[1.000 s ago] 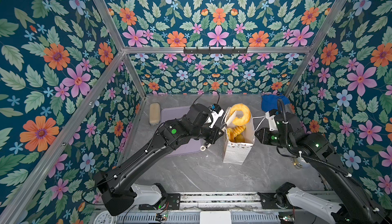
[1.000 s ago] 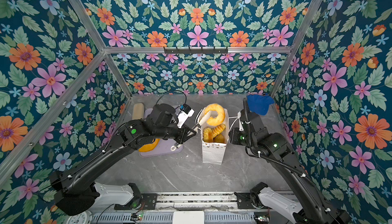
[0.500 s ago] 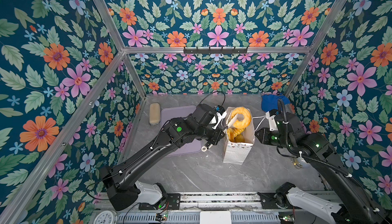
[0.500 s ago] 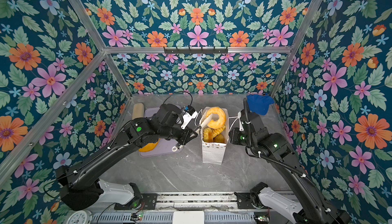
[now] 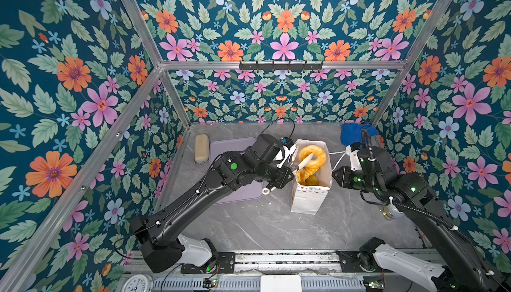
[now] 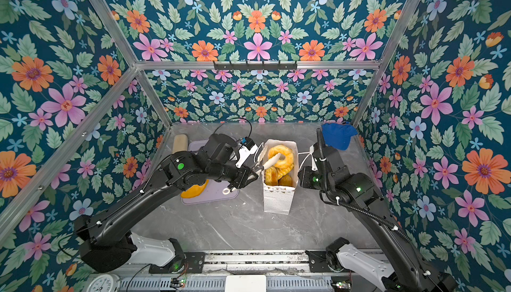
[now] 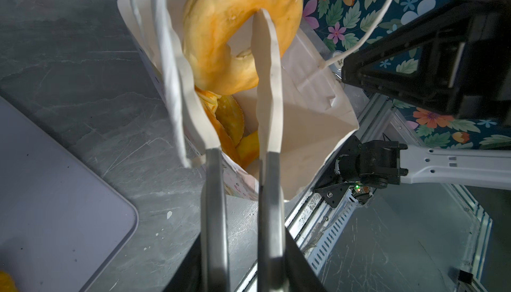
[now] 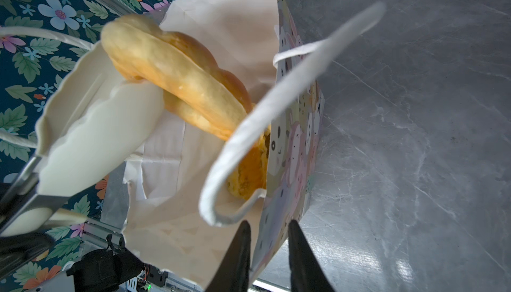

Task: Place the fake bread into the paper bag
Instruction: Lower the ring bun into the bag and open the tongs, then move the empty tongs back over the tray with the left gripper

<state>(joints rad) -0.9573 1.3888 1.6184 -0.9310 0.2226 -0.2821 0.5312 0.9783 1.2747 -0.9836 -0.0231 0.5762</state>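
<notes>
Right now the left gripper (image 5: 288, 175) reaches over the mouth of the paper bag (image 5: 305, 199), which stands upright near the middle of the grey table (image 5: 262, 221). It holds metal tongs whose long white tips (image 7: 268, 83) are apart. One pokes through the hole of the ring doughnut (image 5: 322, 156). Its partner runs down between the doughnut and the bag's near wall, so one side of the ring sits between them. From where I stand I cannot tell whether they pinch it or merely flank it.

The doughnut lies tilted at the top of the bag, over other yellow pastries (image 5: 308, 178) inside. The right gripper (image 8: 266, 224) is at the bag's opposite side, one black finger inside the rim and one outside against the printed wall. Whether it clamps the paper I cannot tell. A white cord handle (image 8: 276, 97) loops up just above it.

One orange bun (image 6: 193, 191) lies on the lilac tray (image 6: 214, 195), half hidden under the left arm. A beige bar (image 5: 201, 147) rests beside the tray's far corner, and a blue cap (image 5: 352, 134) sits in the back right corner.
</notes>
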